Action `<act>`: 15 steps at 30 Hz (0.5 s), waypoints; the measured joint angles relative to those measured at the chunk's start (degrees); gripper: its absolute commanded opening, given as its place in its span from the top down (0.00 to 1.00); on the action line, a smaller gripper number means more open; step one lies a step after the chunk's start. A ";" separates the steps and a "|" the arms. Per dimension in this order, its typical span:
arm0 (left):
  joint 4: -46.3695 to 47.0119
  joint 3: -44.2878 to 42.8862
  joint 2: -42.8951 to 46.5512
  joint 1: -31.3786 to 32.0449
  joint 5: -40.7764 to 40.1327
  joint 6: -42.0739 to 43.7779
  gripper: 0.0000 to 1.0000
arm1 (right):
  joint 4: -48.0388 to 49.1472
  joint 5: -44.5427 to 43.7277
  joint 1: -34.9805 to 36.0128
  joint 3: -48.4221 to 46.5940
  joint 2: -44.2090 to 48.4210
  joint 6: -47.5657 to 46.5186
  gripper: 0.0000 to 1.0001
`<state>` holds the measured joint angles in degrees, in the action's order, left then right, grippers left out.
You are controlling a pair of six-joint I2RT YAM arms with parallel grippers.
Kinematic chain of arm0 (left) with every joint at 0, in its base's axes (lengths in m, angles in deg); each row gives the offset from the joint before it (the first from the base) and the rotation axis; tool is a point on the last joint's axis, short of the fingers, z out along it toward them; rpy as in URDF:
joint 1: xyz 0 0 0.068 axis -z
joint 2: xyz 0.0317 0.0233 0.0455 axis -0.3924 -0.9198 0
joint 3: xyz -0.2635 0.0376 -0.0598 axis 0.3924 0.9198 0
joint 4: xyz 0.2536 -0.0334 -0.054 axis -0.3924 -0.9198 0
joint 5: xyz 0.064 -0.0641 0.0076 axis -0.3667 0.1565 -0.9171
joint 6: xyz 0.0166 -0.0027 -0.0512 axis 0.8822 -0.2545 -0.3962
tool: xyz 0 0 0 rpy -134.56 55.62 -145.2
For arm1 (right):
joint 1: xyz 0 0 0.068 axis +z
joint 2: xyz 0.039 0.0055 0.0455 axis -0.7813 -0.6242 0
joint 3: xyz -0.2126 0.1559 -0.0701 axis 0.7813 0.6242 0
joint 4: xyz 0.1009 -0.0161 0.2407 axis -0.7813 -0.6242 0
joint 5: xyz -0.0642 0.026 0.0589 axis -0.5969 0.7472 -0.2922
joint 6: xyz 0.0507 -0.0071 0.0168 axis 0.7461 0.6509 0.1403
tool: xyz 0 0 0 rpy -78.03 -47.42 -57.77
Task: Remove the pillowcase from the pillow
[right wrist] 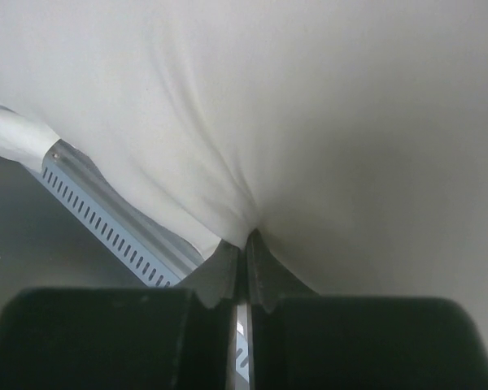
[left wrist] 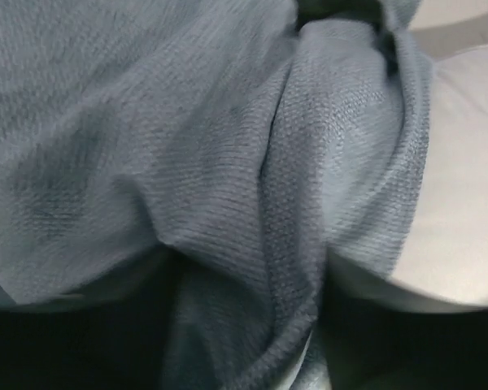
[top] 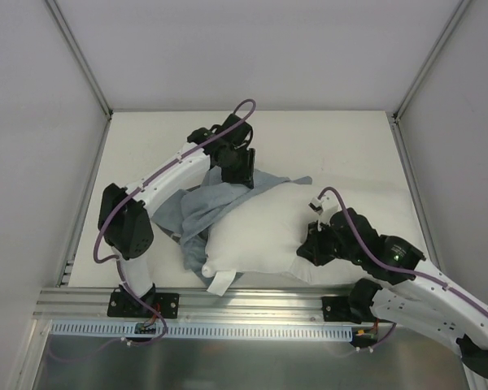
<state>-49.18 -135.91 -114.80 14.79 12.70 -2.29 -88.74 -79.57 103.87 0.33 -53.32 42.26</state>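
The white pillow (top: pixel 260 236) lies in the middle of the table. The blue-grey pillowcase (top: pixel 199 211) is bunched over its left and far side. My left gripper (top: pixel 242 175) points down at the pillowcase's far edge. In the left wrist view the pillowcase (left wrist: pixel 187 146) fills the frame, with a strip of the pillow (left wrist: pixel 464 203) at right. The left gripper (left wrist: pixel 252 349) has its dark fingers wide apart, a loose fold between them. My right gripper (top: pixel 307 246) is at the pillow's near side. In the right wrist view the right gripper (right wrist: pixel 246 244) is shut on a pinch of the pillow (right wrist: pixel 309 122).
An aluminium rail (top: pixel 252 302) runs along the table's near edge, just under the pillow, and shows as the slotted rail (right wrist: pixel 106 219) in the right wrist view. A white tag (top: pixel 220 283) hangs off the pillow's near-left corner. White walls enclose the table on three sides.
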 measured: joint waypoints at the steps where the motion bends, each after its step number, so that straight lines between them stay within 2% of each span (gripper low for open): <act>1: -0.20 0.02 -1.51 0.00 0.15 0.22 0.90 | 0.00 -0.50 0.02 0.00 0.31 0.02 0.99; 2: -0.28 0.02 -2.60 -0.04 0.17 0.39 1.00 | -0.07 -0.98 0.04 0.00 0.57 0.09 0.99; 10: -1.79 -1.53 -1.70 -1.40 -2.45 0.85 1.00 | -2.64 -9.55 0.26 0.07 7.26 2.60 0.99; 13: -2.29 -1.64 1.73 -7.54 -2.36 0.55 1.00 | -5.20 -13.40 0.26 0.15 12.50 3.52 0.99; 15: -2.91 -1.88 4.57 -14.25 -2.93 0.31 1.00 | -7.39 -15.85 0.24 0.15 15.39 3.93 0.99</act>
<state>-52.09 -137.79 -110.23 0.53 9.77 -1.98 -96.13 -95.41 104.11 0.48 -37.93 46.19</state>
